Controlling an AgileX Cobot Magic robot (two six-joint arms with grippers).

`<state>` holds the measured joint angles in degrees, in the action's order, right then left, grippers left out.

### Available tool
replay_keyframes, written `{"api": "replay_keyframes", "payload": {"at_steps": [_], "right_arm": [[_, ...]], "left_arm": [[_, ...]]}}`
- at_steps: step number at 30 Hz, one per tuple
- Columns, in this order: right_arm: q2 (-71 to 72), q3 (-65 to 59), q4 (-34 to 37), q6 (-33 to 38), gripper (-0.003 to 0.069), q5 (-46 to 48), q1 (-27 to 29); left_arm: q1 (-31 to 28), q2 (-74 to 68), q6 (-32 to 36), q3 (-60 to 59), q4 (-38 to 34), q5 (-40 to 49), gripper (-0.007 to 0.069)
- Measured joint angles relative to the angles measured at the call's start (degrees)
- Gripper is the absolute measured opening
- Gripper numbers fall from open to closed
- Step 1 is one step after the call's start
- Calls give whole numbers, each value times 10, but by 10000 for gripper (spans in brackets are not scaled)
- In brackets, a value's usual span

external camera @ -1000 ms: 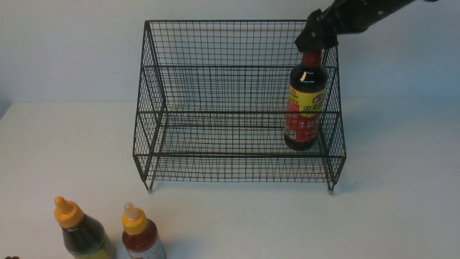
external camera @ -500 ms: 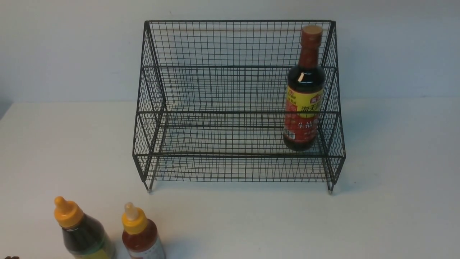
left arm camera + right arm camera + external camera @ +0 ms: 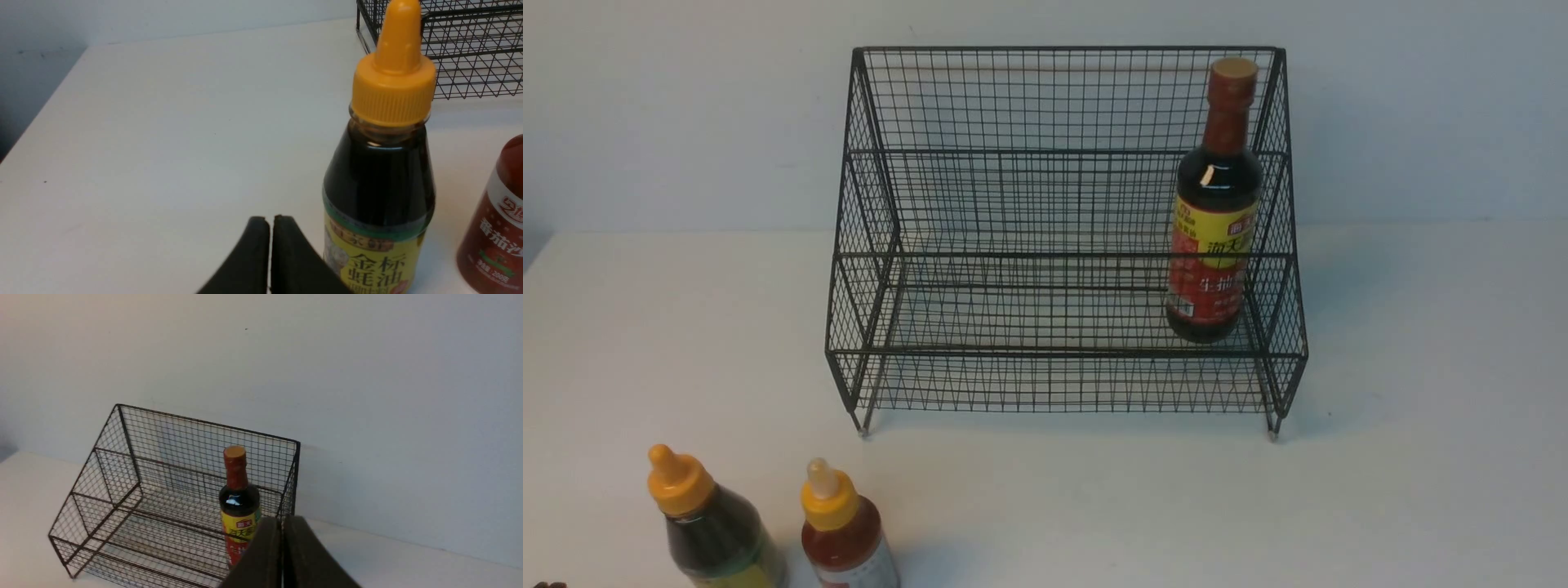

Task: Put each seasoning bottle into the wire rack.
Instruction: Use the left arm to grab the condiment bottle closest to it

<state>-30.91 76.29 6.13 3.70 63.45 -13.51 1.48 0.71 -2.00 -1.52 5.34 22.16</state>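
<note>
The tall dark soy bottle [image 3: 1214, 204] with its red-yellow label stands upright at the right end of the black wire rack [image 3: 1045, 351], on the lower tier; it also shows in the right wrist view [image 3: 239, 498]. The dark squeeze bottle [image 3: 712, 531] and the red squeeze bottle [image 3: 845, 535] stand on the table at the front left. In the left wrist view my left gripper [image 3: 270, 220] is shut and empty, just beside the dark squeeze bottle [image 3: 382, 183]. My right gripper [image 3: 282, 520] is shut and empty, back from the rack [image 3: 122, 490]. Neither gripper shows in the front view.
The white table [image 3: 1421, 367] ends at a pale wall behind the rack. The table's left edge [image 3: 36, 122] shows in the left wrist view. The red bottle [image 3: 496, 228] stands close to the dark one.
One second ago my right gripper was on the soy bottle's cap; it has let go and left the front view. The soy bottle stands free in the rack.
</note>
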Motion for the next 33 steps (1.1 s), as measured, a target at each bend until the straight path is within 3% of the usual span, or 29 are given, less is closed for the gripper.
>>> {"api": "replay_keyframes", "payload": {"at_steps": [3, 5, 9, 15, 33], "right_arm": [[135, -221, 76, 58, -15, -146, 0], [185, -300, 112, 101, -15, -201, 0], [247, -444, 208, 191, -15, -319, 0], [264, -556, 272, 266, -15, -455, 0], [264, -680, 276, 273, -15, -478, 0]], "left_arm": [[0, 0, 0, 0, 0, 0, -5], [0, 0, 0, 0, 0, 0, -5], [0, 0, 0, 0, 0, 0, -5], [0, 0, 0, 0, 0, 0, -5], [0, 0, 0, 0, 0, 0, -5]]}}
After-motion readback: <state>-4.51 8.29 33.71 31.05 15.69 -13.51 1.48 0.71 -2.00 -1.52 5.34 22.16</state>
